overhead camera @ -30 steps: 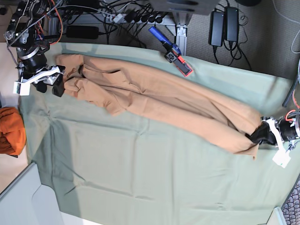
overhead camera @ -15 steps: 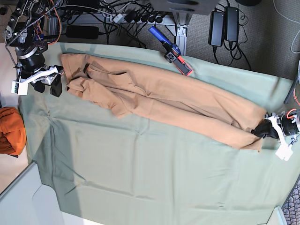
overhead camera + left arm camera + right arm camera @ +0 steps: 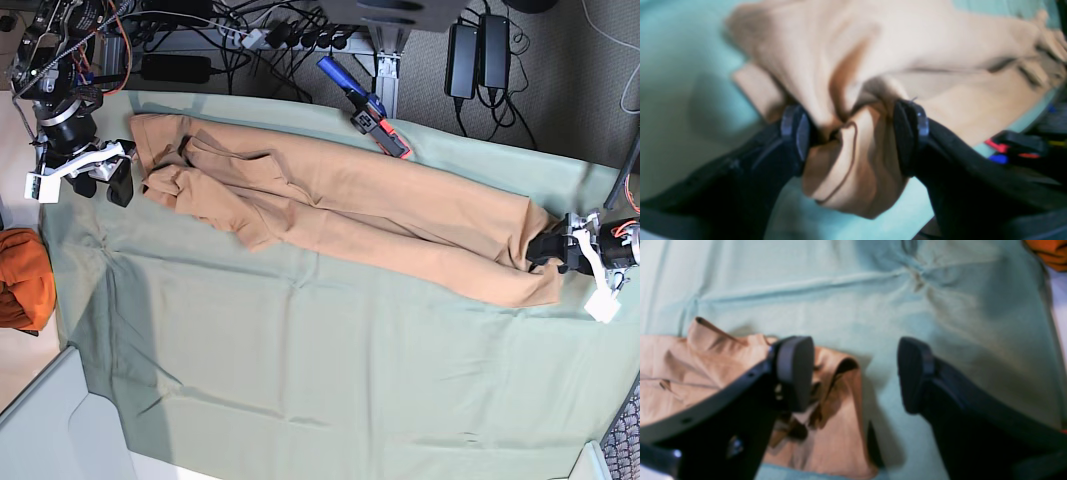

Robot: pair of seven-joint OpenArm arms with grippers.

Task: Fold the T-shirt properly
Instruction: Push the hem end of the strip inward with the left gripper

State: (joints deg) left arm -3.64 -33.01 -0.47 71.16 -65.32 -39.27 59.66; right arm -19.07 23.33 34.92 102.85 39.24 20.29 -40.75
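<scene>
Hem released at lower right

Shirt stretched in a long band from upper left to lower right of the base view; T-shirt [image 3: 340, 215] lies on the green cloth [image 3: 300, 380]; left gripper [image 3: 853, 133], clamped a moment ago, now stands wide with bunched hem loose between its pads; right gripper [image 3: 855, 373] hangs wide beside the collar end, holding nothing; stretching looks finished, folding still ahead.

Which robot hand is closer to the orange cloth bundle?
The right gripper. It hovers at the T-shirt's end just above the orange bundle in the base view. The left gripper is at the shirt's far opposite end, across the table.
</scene>
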